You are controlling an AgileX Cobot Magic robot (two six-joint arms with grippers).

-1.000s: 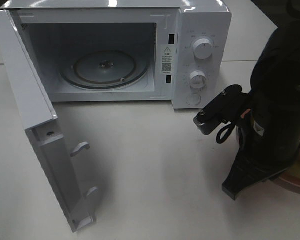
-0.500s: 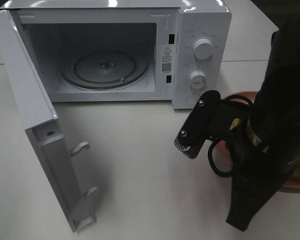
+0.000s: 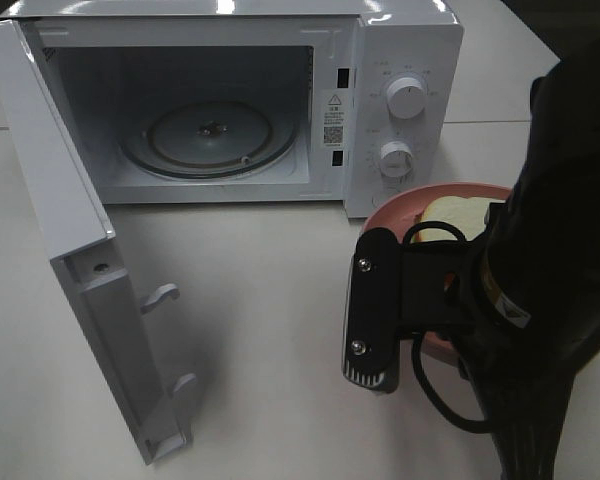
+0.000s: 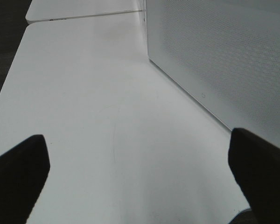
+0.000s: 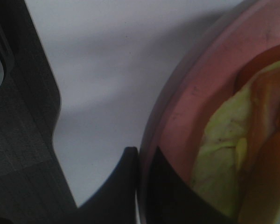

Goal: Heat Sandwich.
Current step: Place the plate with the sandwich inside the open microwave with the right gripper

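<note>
The sandwich (image 3: 453, 214), pale bread with green lettuce and orange-red filling, lies on a round pink plate (image 3: 398, 207) held above the table just right of the microwave's control panel. In the right wrist view my right gripper (image 5: 142, 164) is shut on the plate's rim (image 5: 186, 107), one finger on each side of it, with the sandwich (image 5: 224, 158) close by. My right arm hides most of the plate in the exterior high view. My left gripper (image 4: 138, 151) stands open over bare table beside the microwave's outer wall (image 4: 224, 56); it holds nothing.
The white microwave (image 3: 405, 50) stands at the back with its door (image 3: 70, 230) swung wide open to the left. Its glass turntable (image 3: 210, 135) is bare. Two knobs sit on the right panel. White table stretches in front of the oven.
My right arm has carried the plate left and forward, toward the microwave front. The plate and sandwich have come out from behind the arm. The left gripper has stayed open.
</note>
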